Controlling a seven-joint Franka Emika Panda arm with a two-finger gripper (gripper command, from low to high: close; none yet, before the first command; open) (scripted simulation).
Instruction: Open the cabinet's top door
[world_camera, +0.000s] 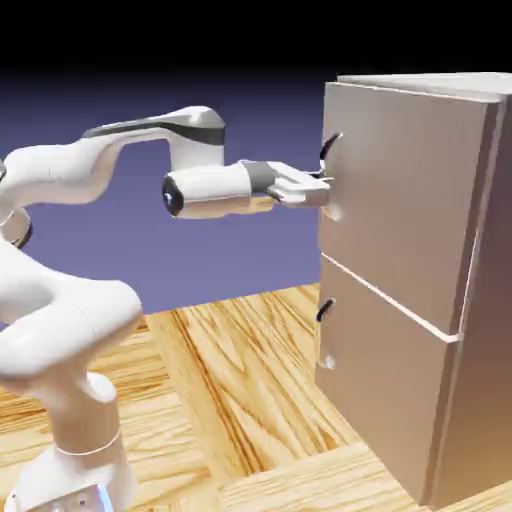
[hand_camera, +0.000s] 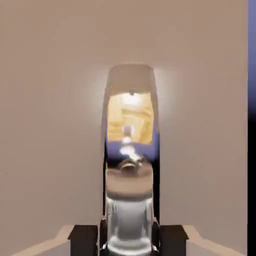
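The beige-grey cabinet (world_camera: 488, 300) stands at the exterior view's right. Its top door (world_camera: 410, 200) lies flush with the front. The arm reaches level toward the door's left edge, where my gripper (world_camera: 324, 186) sits at the lower end of the small dark curved handle (world_camera: 331, 147). In the hand view the handle (hand_camera: 130, 150) is a shiny upright bar that fills the middle against the door panel (hand_camera: 50, 125). My gripper (hand_camera: 129, 241) is shut on it, with the dark fingertips (hand_camera: 84, 241) pressed against its sides.
Below the top door is the shorter lower door (world_camera: 385, 400) with its own dark handle (world_camera: 324, 309). The wooden table (world_camera: 230, 380) spreads out in front of the cabinet. The robot's base rises at the lower left.
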